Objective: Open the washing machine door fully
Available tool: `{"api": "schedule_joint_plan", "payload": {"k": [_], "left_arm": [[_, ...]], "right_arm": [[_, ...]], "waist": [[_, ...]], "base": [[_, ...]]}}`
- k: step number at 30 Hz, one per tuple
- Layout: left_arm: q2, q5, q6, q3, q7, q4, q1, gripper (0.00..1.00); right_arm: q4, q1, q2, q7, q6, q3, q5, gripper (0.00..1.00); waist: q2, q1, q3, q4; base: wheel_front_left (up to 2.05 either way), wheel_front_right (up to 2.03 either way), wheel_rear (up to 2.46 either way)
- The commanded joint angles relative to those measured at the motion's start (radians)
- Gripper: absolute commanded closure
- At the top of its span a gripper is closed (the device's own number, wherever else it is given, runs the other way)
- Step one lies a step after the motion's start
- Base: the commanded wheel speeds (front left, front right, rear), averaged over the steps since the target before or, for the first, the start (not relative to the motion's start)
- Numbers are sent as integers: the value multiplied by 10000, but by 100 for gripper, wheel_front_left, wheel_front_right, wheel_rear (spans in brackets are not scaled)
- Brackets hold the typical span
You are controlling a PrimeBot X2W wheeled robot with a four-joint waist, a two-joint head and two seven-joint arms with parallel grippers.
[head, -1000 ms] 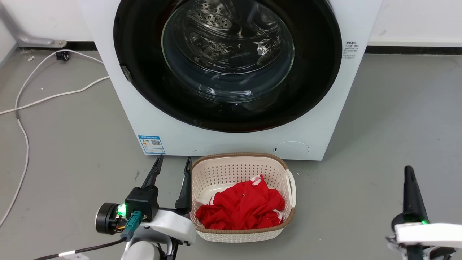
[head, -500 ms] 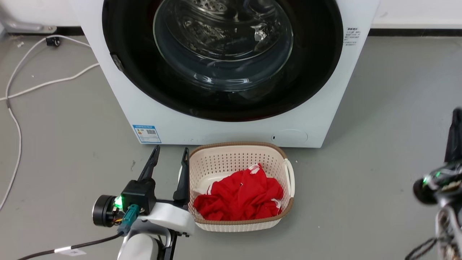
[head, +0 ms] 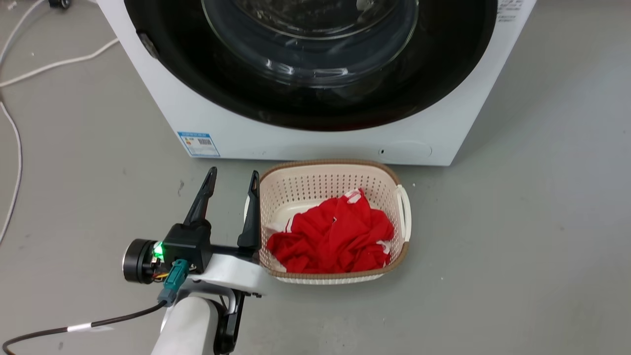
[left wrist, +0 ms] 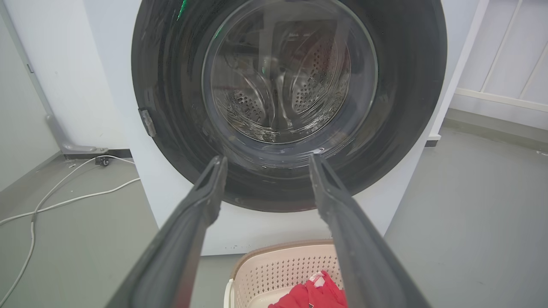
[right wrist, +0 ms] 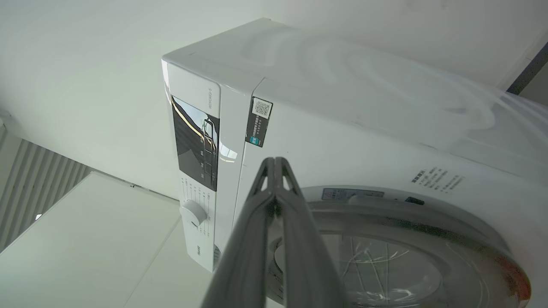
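The washing machine door (head: 310, 59) stands slightly ajar on the washing machine (head: 320, 140), at 1 o'clock from the left gripper (head: 233, 175). The left gripper is wide and empty, with the basket (head: 328, 163) at 3 o'clock. The right gripper (right wrist: 274, 161) has its fingers pressed together, empty.

Bare lab-like laundry corner, white washing machine (head: 320, 145) on grey floor (head: 542, 222), plain white walls (left wrist: 51, 64), loose cables (left wrist: 85, 196) trailing, plastic laundry basket (head: 305, 190).

The washer (head: 246, 140) is white, and its door (head: 443, 74) is shiny black with clear glass. In front of the washer, a cream basket (head: 315, 187) with little holes and a brown rim holds red cloth (head: 335, 236). The floor (head: 517, 222) is grey.
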Motion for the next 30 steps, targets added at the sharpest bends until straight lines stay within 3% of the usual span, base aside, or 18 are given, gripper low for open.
{"api": "schedule_joint_plan", "payload": {"k": [1, 7, 14, 30], "left_arm": [[9, 8, 90, -26, -27, -78, -174, 0], [9, -25, 256, -112, -27, -347, -480, 0], [10, -3, 386, -180, -26, -569, -806, 0], [9, -137, 648, -514, -26, -868, -1301, 0]], "right_arm": [[323, -631, -190, 245, 1, 308, -197, 100], [1985, -3064, -403, 1350, 1, 1757, -879, 100], [3709, -5279, -77, 2351, 1, 3129, -1955, 100], [5256, -7207, 524, 3292, 1, 4273, -3179, 100]], "waist": [[0, 0, 304, 70], [0, 0, 950, 135], [0, 0, 1620, 203], [0, 0, 2565, 498]], "base": [[0, 0, 0], [0, 0, 0], [0, 0, 0], [0, 0, 0]]}}
